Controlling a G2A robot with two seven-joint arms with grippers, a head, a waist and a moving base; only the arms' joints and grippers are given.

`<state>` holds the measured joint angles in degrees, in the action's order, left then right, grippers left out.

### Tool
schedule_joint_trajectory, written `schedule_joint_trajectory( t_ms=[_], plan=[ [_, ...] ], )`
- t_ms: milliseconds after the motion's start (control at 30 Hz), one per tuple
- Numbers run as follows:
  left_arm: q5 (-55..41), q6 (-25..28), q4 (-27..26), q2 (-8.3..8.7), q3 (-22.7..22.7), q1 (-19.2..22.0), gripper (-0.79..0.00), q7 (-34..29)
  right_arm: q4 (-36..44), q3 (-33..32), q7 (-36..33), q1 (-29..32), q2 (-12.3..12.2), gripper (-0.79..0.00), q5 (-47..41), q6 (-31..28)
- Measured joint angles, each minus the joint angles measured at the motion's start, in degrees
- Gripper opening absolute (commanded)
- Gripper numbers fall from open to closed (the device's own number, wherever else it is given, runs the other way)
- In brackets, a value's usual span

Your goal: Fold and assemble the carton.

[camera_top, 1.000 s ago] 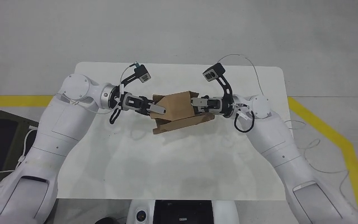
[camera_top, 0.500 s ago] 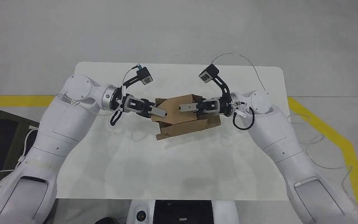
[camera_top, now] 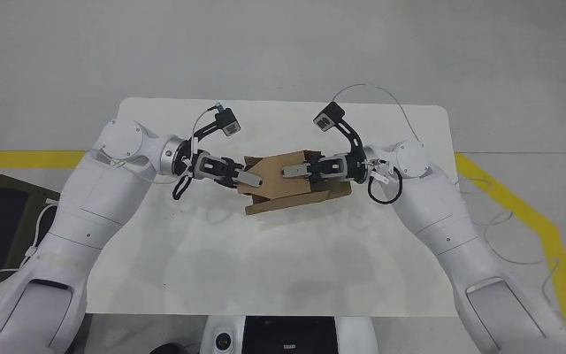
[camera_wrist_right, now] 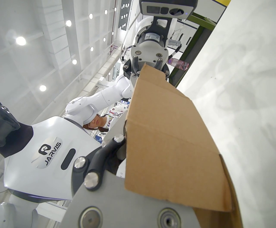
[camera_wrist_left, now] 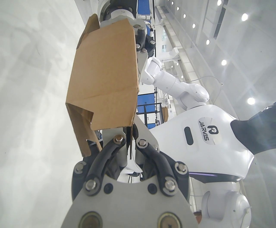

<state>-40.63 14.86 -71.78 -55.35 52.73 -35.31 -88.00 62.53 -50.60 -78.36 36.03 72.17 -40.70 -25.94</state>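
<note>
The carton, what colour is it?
Plain brown, with no pattern. The carton shows best in the left wrist view.

Your working surface is a white table (camera_top: 283, 265) with rounded corners, standing on a pale grey floor (camera_top: 265, 44). A yellow line (camera_top: 35, 159) is marked on the floor on the robot's left side of the table, and a second yellow line (camera_top: 520, 211) runs diagonally on the right side. Overhead, note a high white ceiling fitted with rows of round lights (camera_wrist_left: 244, 16). Blue panels (camera_wrist_left: 148, 103) on dark frames stand in the hall behind. A green frame (camera_wrist_right: 195, 41) stands just beyond one table edge.
</note>
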Motion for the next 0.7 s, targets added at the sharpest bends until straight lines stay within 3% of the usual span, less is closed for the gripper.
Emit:
schedule_joint_trajectory(
  t_ms=[33, 100, 700],
  plan=[
    [-0.12, -0.02, 0.01, 0.05, -0.03, 0.01, -0.560, 0.00, -0.03, 0.10, 0.00, -0.04, 0.02, -0.785, -0.06, 0.00],
    [-0.66, -0.02, 0.04, 0.13, -0.02, 0.03, 0.000, 0.00, -0.14, 0.31, 0.01, -0.14, 0.05, -0.785, -0.15, -0.01],
    [-10.38, -3.53, -2.54, -0.17, 3.44, -2.02, 0.000, 0.85, -1.84, 0.78, 4.24, 0.28, 0.08, -0.785, 5.06, -4.05]
  ],
)
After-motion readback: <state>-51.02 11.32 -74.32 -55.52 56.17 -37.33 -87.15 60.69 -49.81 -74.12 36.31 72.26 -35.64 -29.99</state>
